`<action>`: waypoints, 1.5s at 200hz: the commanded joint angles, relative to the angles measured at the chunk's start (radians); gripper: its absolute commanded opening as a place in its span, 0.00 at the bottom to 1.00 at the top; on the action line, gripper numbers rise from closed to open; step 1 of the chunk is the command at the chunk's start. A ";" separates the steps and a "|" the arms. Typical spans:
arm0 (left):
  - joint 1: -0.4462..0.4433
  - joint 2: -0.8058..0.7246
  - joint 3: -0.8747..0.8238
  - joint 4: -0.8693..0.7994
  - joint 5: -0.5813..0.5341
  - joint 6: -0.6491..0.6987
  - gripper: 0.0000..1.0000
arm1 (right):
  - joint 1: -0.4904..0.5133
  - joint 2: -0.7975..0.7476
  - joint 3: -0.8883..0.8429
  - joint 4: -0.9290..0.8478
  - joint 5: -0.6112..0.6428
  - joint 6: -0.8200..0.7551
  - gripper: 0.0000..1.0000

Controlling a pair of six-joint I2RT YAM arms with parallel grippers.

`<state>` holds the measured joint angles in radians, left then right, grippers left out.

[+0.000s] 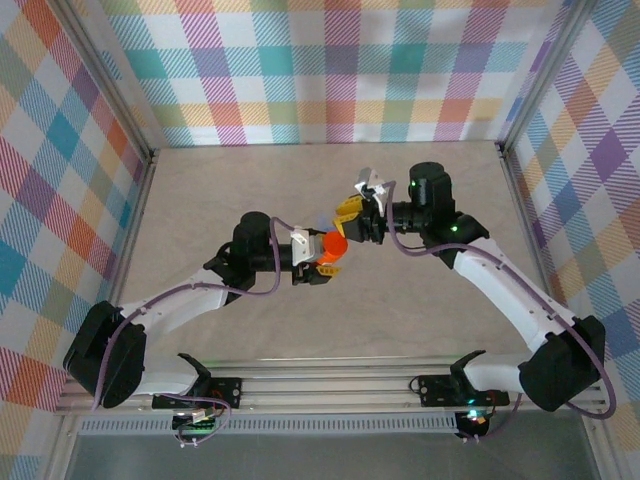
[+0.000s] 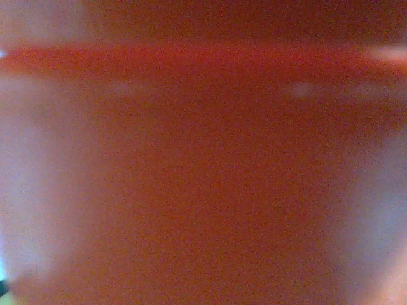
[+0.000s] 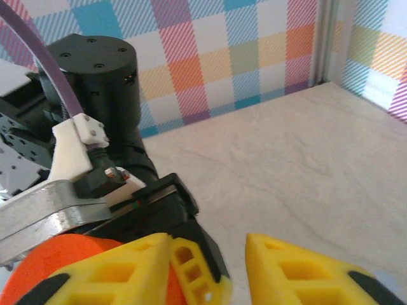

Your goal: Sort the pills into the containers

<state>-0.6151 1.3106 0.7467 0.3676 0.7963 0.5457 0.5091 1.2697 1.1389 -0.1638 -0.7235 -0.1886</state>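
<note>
Being clamped between the fingers of the left gripper (image 1: 327, 258), the orange pill bottle (image 1: 336, 244) is being held over the middle of the table (image 1: 230, 190). At the left wrist, the bottle is being seen as a red-orange blur right against the lens. The right gripper (image 1: 349, 216) is being held just to the far right of the bottle. Its yellow fingers (image 3: 299, 273) are being held apart, bare table being shown through the gap, and the bottle is being seen just outside one finger.

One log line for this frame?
left gripper: shut on orange bottle, mid-table | right gripper: open, alongside bottle, nothing gripped
</note>
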 commanded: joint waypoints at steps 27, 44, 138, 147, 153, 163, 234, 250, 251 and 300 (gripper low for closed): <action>-0.002 -0.036 0.019 0.110 -0.015 -0.025 0.00 | 0.020 -0.095 -0.022 -0.234 -0.140 -0.317 0.65; -0.002 -0.034 0.022 0.107 0.006 -0.026 0.00 | 0.020 -0.103 -0.019 -0.244 -0.197 -0.367 0.71; -0.006 -0.007 0.068 0.059 0.055 -0.016 0.00 | 0.078 0.030 0.056 -0.206 -0.206 -0.389 0.75; -0.008 -0.002 0.071 0.059 0.056 -0.017 0.00 | 0.087 0.041 0.062 -0.202 -0.209 -0.393 0.74; -0.008 0.001 0.073 0.058 0.057 -0.017 0.00 | 0.091 0.047 0.064 -0.193 -0.209 -0.391 0.73; -0.008 0.006 0.076 0.056 0.059 -0.015 0.00 | 0.097 0.052 0.063 -0.171 -0.210 -0.384 0.72; -0.009 0.023 0.069 0.062 -0.045 -0.016 0.00 | 0.098 0.041 0.017 -0.098 -0.217 -0.365 0.19; -0.009 0.008 0.050 0.080 -0.115 -0.009 0.25 | 0.094 0.033 0.007 -0.103 -0.178 -0.356 0.13; -0.009 0.007 0.048 0.082 -0.120 -0.011 0.27 | 0.093 0.034 0.007 -0.103 -0.176 -0.355 0.13; -0.009 -0.017 0.034 0.068 -0.142 0.003 0.52 | 0.068 0.039 0.015 -0.072 -0.187 -0.279 0.21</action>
<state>-0.6128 1.3048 0.7948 0.4465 0.7025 0.5049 0.5674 1.3025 1.1545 -0.2474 -0.8528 -0.5270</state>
